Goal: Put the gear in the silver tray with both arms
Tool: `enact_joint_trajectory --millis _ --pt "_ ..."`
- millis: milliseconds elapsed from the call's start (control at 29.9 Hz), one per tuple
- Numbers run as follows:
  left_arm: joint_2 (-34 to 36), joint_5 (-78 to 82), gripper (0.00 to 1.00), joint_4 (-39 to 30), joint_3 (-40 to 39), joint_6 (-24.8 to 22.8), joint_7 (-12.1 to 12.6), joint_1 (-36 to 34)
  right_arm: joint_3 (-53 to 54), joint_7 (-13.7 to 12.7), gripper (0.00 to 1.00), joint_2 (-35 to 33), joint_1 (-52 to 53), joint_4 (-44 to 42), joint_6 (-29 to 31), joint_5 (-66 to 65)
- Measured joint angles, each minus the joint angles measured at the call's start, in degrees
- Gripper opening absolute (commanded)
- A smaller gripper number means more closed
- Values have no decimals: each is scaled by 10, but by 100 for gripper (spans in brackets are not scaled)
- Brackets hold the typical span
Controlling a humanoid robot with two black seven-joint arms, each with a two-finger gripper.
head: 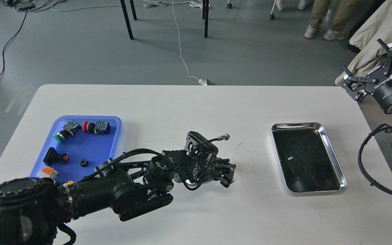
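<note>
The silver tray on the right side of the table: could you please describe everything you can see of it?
The shiny rectangular metal tray has rounded corners, a raised polished rim and a dark, reflective bottom with faint scuffs and one small pale mark. It lies flat on the white table, right of centre, its long side running away from the robot and turned slightly. Nothing lies in it and nothing touches it apart from the table; both arms are clear of it.
</note>
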Motion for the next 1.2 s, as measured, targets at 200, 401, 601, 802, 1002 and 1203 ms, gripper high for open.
enact_joint_trajectory --millis 200,401,601,802,1002,1203 --pt "0 -24 97 -9 -2 26 0 -7 0 0 99 2 0 4 0 0" --pt "0 -95 98 -12 -49 51 0 -53 -11 -1 99 3 4 15 -3 -1" --pt "7 -145 98 -20 -150 55 0 -77 -58 -2 99 -1 35 34 -8 -22" --pt "103 -265 98 -28 -243 118 0 -78 -70 -5 99 -2 47 98 -48 -97" --pt "212 -501 98 -30 -281 161 -3 -69 -114 -5 99 -9 79 175 -54 -249" --pt "277 -683 98 -30 -328 165 -8 -22 -341 -5 99 -14 230 184 -56 -319"
